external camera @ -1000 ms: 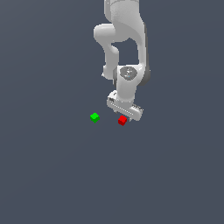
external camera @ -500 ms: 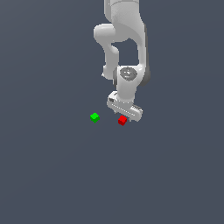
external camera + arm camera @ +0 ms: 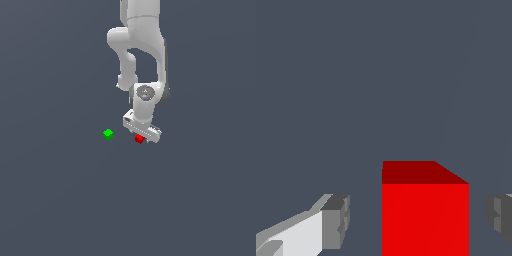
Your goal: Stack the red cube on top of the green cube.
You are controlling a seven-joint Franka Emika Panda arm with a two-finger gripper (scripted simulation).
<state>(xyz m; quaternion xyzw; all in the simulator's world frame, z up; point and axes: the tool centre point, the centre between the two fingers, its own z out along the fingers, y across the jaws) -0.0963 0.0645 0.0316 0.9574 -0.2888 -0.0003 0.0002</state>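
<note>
The red cube (image 3: 139, 139) rests on the grey floor directly under my white gripper (image 3: 141, 138). In the wrist view the red cube (image 3: 425, 210) sits between my two grey fingertips (image 3: 338, 220), with a gap on each side, closer to the one at the frame's right edge. The gripper (image 3: 416, 220) is open and straddles the cube without touching it. The green cube (image 3: 108, 134) stands alone on the floor, a short way toward the exterior view's left of the red cube. It is out of the wrist view.
The white arm (image 3: 142, 60) rises behind the gripper toward the top of the exterior view. The flat grey floor (image 3: 65, 200) extends all around the cubes.
</note>
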